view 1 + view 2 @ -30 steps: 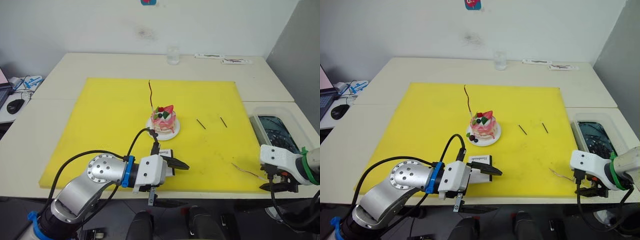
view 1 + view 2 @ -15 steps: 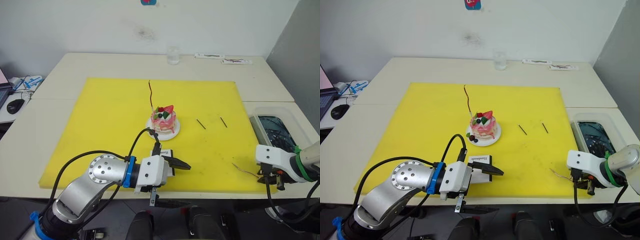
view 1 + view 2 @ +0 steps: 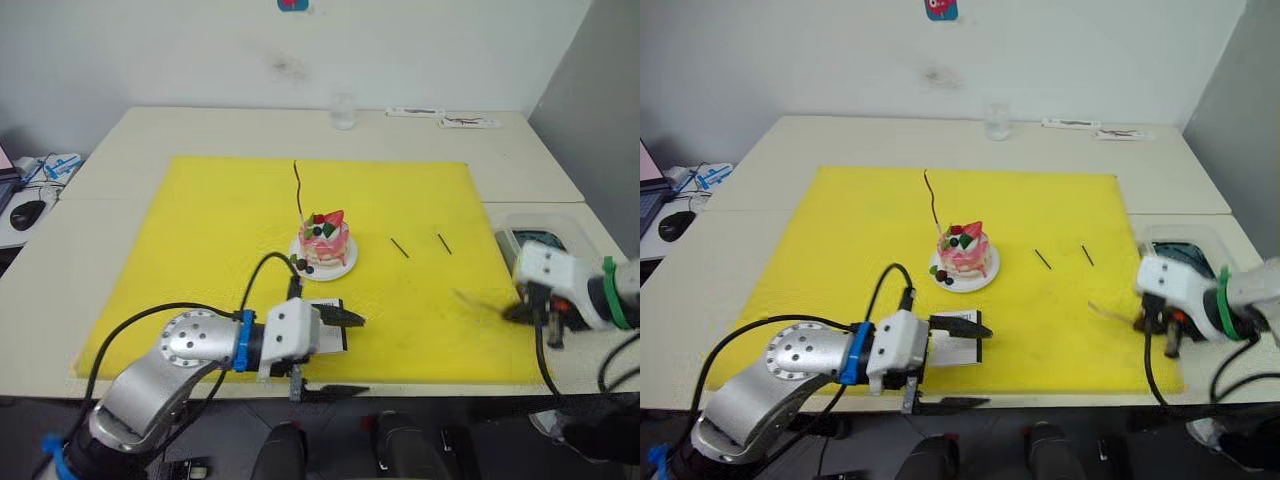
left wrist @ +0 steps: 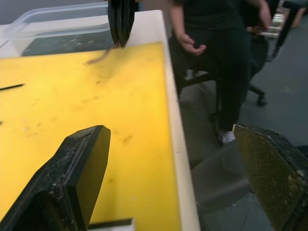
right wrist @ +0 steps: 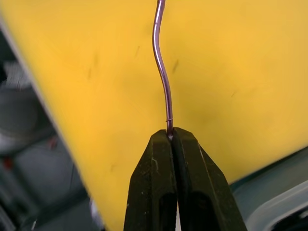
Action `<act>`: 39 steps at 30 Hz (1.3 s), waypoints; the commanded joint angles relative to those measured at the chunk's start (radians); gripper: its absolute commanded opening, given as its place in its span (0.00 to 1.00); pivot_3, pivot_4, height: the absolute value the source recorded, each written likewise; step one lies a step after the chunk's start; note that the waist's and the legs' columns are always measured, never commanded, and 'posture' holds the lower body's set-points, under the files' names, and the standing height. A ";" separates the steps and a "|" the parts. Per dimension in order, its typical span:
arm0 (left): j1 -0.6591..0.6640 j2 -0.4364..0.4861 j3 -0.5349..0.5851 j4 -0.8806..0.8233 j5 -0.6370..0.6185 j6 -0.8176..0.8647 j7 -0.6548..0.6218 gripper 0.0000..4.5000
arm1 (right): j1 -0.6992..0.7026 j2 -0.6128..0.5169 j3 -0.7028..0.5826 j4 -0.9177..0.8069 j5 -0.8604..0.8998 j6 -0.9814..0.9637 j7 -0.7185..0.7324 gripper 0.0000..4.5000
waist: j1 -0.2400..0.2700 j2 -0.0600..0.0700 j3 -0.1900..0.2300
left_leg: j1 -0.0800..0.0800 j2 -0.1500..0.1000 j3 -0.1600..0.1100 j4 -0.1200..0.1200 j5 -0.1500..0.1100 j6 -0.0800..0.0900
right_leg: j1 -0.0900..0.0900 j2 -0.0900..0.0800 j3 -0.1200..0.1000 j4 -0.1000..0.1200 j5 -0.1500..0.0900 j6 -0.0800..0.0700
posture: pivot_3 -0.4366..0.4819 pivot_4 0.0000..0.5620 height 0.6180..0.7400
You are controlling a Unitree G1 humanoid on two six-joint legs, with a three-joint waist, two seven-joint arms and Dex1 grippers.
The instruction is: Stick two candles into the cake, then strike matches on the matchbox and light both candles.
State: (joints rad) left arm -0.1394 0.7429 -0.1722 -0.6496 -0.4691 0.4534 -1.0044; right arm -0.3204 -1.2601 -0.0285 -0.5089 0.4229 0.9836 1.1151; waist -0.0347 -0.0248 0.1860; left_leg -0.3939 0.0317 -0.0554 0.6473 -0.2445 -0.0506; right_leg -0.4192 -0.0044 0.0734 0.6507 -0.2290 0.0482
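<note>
My right gripper (image 5: 172, 137) has its fingers pressed together on one end of the second candle (image 5: 161, 67), pinched at the tip so the free length stays clear for planting. In the head views that candle (image 3: 1108, 312) sticks out from the gripper toward the cake (image 3: 963, 250), long axis near level over the yellow mat (image 3: 840, 230), blurred. First candle (image 3: 299, 192) stands upright in the cake, leaning slightly. My left gripper (image 3: 338, 352) is spread wide at the near mat edge, beside the matchbox (image 3: 958, 346), drawing back a little to the left, I judge, ready for striking. Two matches (image 3: 1064, 257) lie right of the cake, untouched.
</note>
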 commanded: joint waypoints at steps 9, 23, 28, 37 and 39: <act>-0.003 -0.104 0.272 0.034 -0.127 0.088 0.247 1.00 | -0.192 0.840 -0.010 0.045 -0.009 -0.317 -0.523 0.01 | 0.002 -0.001 0.000 | -0.002 -0.001 -0.002 0.000 0.000 0.000 | -0.001 0.001 0.000 0.001 0.004 0.006 | 0.48 0.27 1.00; -0.018 -0.077 0.304 0.080 -0.125 0.081 0.264 1.00 | -0.119 1.218 0.117 0.369 -0.123 -0.840 -0.599 0.01 | -0.001 -0.001 0.000 | -0.001 0.000 -0.003 -0.001 0.000 0.000 | -0.001 0.001 -0.001 0.004 0.004 0.002 | 0.48 0.27 1.00; -0.013 -0.071 0.290 0.082 -0.117 0.074 0.258 1.00 | -0.129 1.239 0.135 0.450 -0.149 -0.915 -0.593 0.01 | -0.001 -0.001 0.000 | 0.002 0.000 -0.003 -0.001 0.000 0.000 | -0.001 0.001 -0.001 0.009 0.002 -0.001 | 0.48 0.27 1.00; -0.019 -0.081 0.286 0.081 -0.117 0.074 0.267 1.00 | -0.160 1.262 0.145 0.573 -0.170 -1.004 -0.583 0.01 | -0.004 0.000 0.000 | 0.003 0.000 -0.003 -0.001 0.000 0.000 | -0.001 0.002 -0.001 0.010 0.001 -0.002 | 0.48 0.27 1.00; -0.022 -0.086 0.288 0.083 -0.119 0.073 0.273 1.00 | -0.166 1.269 0.149 0.598 -0.176 -1.024 -0.583 0.01 | -0.005 0.000 0.000 | 0.003 0.000 -0.003 -0.001 0.000 0.000 | -0.001 0.002 -0.001 0.010 0.001 -0.002 | 0.48 0.27 1.00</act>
State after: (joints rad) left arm -0.1515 0.6613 0.1045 -0.5452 -0.5834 0.5395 -0.7353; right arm -0.4580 -0.0004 0.1124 0.0919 0.2536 -0.0017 0.5240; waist -0.0393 -0.0253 0.1858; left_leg -0.3910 0.0317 -0.0583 0.6459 -0.2442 -0.0507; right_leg -0.4206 -0.0028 0.0725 0.6610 -0.2281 0.0459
